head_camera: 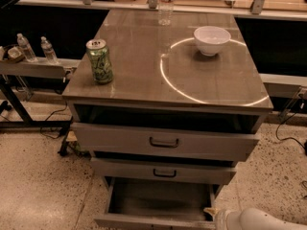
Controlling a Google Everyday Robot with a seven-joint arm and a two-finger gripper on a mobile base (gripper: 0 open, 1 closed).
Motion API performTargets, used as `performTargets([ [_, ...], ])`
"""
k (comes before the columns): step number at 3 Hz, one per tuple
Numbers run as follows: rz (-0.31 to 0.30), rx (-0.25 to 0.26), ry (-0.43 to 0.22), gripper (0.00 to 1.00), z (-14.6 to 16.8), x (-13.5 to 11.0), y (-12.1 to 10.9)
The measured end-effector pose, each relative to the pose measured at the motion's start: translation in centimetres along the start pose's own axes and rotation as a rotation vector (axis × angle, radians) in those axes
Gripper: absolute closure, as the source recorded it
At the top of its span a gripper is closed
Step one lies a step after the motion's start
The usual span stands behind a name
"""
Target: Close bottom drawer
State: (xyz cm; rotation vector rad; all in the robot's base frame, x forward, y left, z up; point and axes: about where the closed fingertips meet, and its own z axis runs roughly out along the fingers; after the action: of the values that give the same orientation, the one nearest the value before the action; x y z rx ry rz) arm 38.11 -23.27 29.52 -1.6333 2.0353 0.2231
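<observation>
**A:** Where is the bottom drawer (158, 201)?

**B:** At the bottom centre of the frame, lowest in the grey cabinet (144, 75). It is pulled well out, so its long flat tray lies open to view. Its front panel runs along the very bottom edge of the frame.

**A:** And the gripper (213, 213)?

**B:** At the lower right, on the end of a white arm (261, 220) that comes in from the right edge. Its tip is at the drawer's right front corner, touching it or just beside it. I cannot tell which.

**A:** Is it holding anything?

**B:** No. It is open.

**A:** The other drawers?

**B:** The top drawer (120, 139) and the middle drawer (124, 169) both stand a little way out, each with a dark bar handle at its centre. The top one reaches further forward than the middle one.

**A:** What is on the cabinet?

**B:** A green can (100, 61) stands upright near the left edge. A white bowl (211, 40) sits at the upper right, on a bright ring of light (165, 83). A clear bottle (166, 6) stands at the back edge.

**A:** Anything off to the side?

**B:** Two small bottles (25, 47) stand on a shelf (33, 68) at the upper left. Below is speckled floor (43, 186).
</observation>
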Motion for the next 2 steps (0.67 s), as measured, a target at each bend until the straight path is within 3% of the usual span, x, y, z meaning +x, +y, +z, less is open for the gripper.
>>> performTargets([
  [1,0.023,-0.049,0.056,0.02,-0.3,2.2,2.9],
  [2,0.039,-0.097,0.094,0.33,0.7,4.2,5.4],
])
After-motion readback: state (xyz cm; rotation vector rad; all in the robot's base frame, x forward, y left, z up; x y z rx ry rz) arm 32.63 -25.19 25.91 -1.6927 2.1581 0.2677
